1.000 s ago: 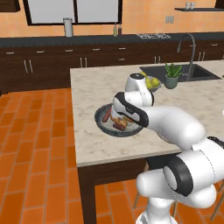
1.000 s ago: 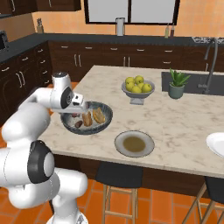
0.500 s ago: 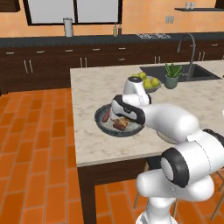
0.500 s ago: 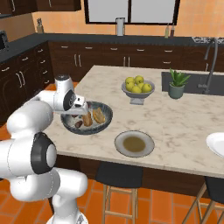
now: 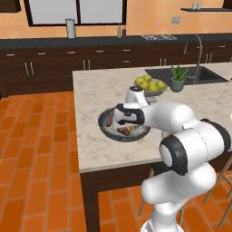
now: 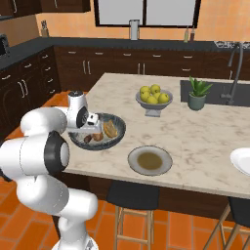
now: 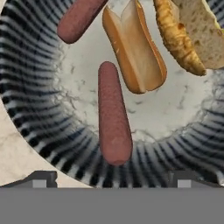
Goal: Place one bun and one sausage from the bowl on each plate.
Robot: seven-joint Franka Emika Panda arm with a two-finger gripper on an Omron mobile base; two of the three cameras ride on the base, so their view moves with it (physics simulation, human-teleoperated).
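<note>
Gripper [image 7: 112, 179] fingers spread wide, tips barely visible, above sausage [image 7: 113, 113] in ribbed bowl [image 7: 30, 109]; 2nd sausage [image 7: 78, 18] cut off.

Ribbed glazed bowl [image 7: 26, 87] on polished marble counter [image 5: 90, 145].

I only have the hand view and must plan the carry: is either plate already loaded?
Observer: No. The greyish-beige plate holds no bun or sausage; it sits right of the bowl, near the counter's front edge.
Operator: And the other?
Observer: The white plate lies farther right, cut by the right base view's edge; its visible part is bare.
Operator: Anything between them?
Observer: The fruit bowl and potted plant stand farther back, off that line.
</note>
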